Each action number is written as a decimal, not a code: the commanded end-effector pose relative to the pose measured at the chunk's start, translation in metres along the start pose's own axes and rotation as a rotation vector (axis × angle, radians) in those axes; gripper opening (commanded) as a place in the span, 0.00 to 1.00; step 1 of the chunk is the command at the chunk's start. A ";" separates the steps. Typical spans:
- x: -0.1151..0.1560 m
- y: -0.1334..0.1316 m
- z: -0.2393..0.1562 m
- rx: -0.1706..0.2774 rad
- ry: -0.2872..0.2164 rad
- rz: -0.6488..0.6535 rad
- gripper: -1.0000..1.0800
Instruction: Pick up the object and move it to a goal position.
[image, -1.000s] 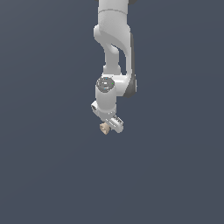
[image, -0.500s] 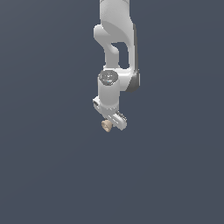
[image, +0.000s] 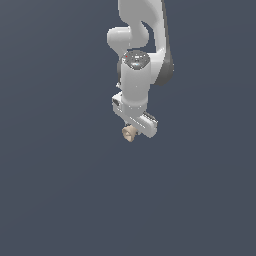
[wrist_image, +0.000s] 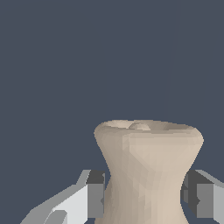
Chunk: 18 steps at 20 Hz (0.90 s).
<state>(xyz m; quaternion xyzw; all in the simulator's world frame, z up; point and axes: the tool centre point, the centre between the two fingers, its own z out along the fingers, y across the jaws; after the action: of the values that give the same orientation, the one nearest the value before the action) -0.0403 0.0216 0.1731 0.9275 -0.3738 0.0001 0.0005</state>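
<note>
**Spool clamped in my pincer, held in the open**

The spool (image: 129, 133) is a small tan piece with flared ends and a narrow waist, and it sits at the very tip of my arm, between my fingers. In the wrist view the spool (wrist_image: 148, 170) fills the lower middle of the picture: one flared end faces away from the camera, with a shallow dished face and a small rounded bump in its middle, and the body narrows toward the waist as it comes down to where I grip it.

My pincer (wrist_image: 143, 199) is clamped on the spool at that waist. One dark pad (wrist_image: 95, 194) presses against one side of it and the other pad sits against the opposite side, each touching the tan surface with no gap that I can see. The light grey finger bodies run back from the pads toward the camera.

From the exterior view, my pincer (image: 131, 131) hangs below the white wrist, and the spool pokes out from under it toward the exterior view's left, much smaller than the pincer's body. My arm (image: 136, 75) rises from there to the upper edge of the picture, white with a dark grey band on the exterior view's right side.

All around is one flat dark blue-grey background (image: 50, 190); I cannot tell whether any of it is a surface, and the spool touches nothing but my pads.
</note>
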 end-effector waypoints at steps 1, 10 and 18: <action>-0.007 -0.008 -0.028 0.000 0.001 0.000 0.00; -0.028 -0.039 -0.125 -0.001 0.002 0.001 0.00; -0.044 -0.065 -0.201 0.000 0.001 0.000 0.00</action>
<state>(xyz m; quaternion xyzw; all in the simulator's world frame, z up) -0.0282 0.0941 0.3608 0.9276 -0.3737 0.0010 0.0004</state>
